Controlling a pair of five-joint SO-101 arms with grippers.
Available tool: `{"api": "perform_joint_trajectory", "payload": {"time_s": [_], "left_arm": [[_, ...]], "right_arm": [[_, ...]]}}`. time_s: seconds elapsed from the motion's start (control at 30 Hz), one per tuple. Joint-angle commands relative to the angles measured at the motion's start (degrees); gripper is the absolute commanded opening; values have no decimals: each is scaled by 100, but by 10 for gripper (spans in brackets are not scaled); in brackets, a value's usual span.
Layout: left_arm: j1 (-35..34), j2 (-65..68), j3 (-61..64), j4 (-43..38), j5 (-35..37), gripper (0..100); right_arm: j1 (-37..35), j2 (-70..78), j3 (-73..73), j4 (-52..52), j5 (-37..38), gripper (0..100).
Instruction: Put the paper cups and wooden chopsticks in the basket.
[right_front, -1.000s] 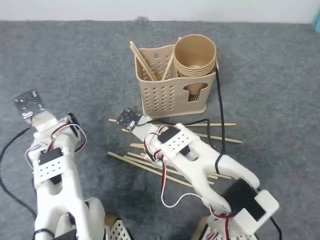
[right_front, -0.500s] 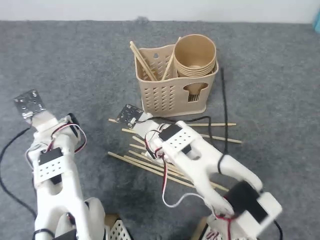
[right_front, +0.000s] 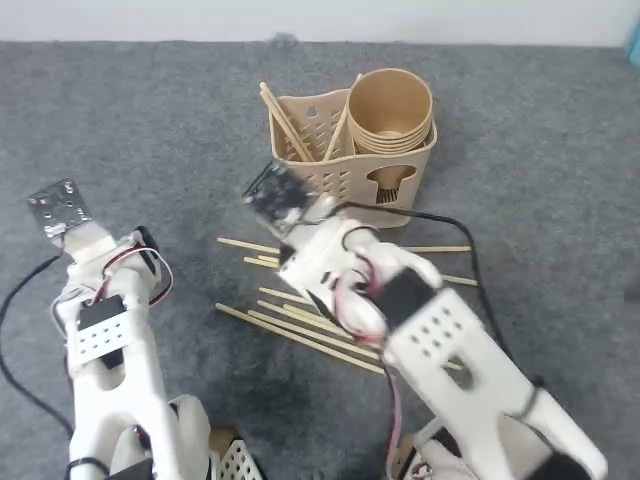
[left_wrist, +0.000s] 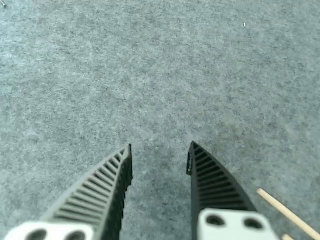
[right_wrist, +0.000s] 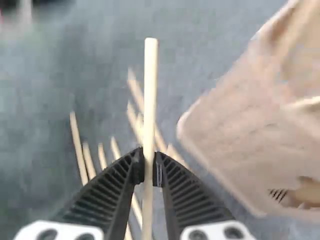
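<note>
While the right arm's jaws pinch one wooden chopstick (right_wrist: 149, 90) — its long axis running out past their tips — the basket (right_wrist: 240, 135) stands just beside it; the left arm's jaws, spread and empty, sit farther from the basket.

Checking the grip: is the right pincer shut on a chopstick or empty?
Shut on a chopstick; the right pincer presses it from both sides.

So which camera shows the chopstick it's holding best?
The right wrist view: the held chopstick stands clamped in the right tool. In the high view the right arm hides it; the left wrist view catches another, loose chopstick.
</note>
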Motion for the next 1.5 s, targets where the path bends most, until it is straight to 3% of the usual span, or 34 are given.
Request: {"api": "perform_joint_trajectory", "payload": {"time_s": [0.0, 0.3, 0.4, 0.6, 0.97, 1.13, 1.27, 1.47], "left_arm": [[0, 9, -215, -149, 62, 170], [-9, 9, -215, -149, 62, 170], [-9, 9, -215, -149, 62, 170], [-9, 9, -215, -149, 62, 170], [0, 9, -215, -149, 53, 170], [0, 9, -215, -149, 53, 170], [0, 9, -215, -149, 53, 170], [0, 9, -215, -158, 53, 171]], "right_arm": [[171, -831, -105, -655, -563, 7], [919, -1138, -79, -2624, -1899, 7], [1068, -1138, 185, -3714, -2295, 7], [1121, -1086, 738, -6158, -2286, 7], [1209, 567, 501, -7530, -1266, 7], [1499, 1262, 501, -7802, -1231, 7], [1596, 1490, 501, -7187, -1257, 24], [1560, 1156, 264, -5534, -1275, 246]]}}
